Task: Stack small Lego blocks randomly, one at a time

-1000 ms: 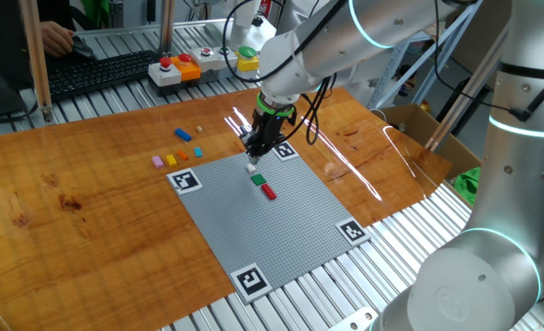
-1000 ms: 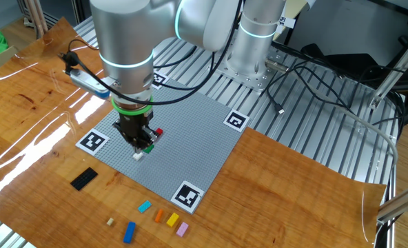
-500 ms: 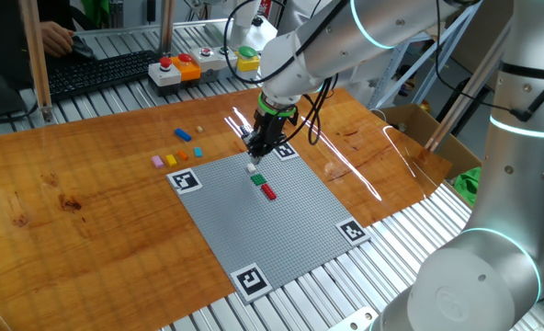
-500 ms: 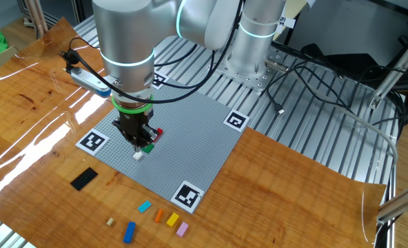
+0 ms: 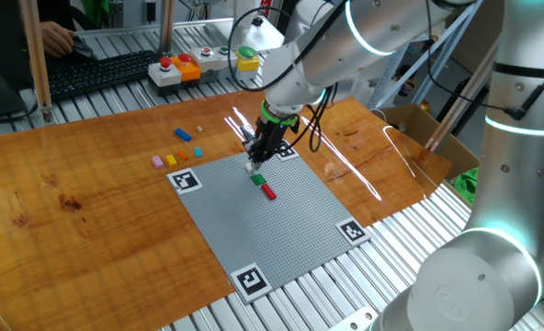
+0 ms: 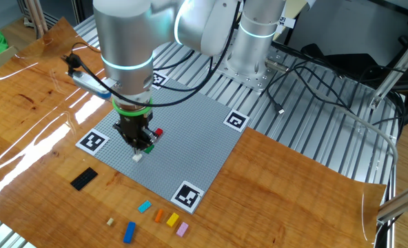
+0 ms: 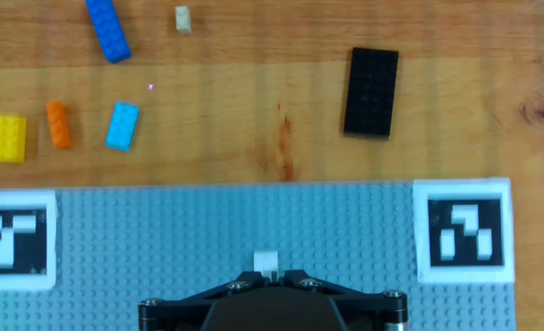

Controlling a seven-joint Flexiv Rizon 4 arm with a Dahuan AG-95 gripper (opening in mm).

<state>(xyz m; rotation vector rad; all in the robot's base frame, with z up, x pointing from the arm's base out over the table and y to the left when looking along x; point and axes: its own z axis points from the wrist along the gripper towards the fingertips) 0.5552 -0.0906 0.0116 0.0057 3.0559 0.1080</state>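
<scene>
My end effector (image 6: 140, 145) has sunk slightly since a second ago, fingers closed on the whitish brick (image 7: 266, 262), pressing it onto the grey baseplate (image 5: 290, 230). Green brick (image 5: 257, 179) and red brick (image 5: 269, 192) sit just beyond; placement looks nearly finished.

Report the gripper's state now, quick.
Gripper: fingers low over the grey baseplate at the whitish block; closed.

End effector (image 5: 255, 162) shifted slightly lower, closer to whitish block (image 5: 251, 168); arm repositioned.
</scene>
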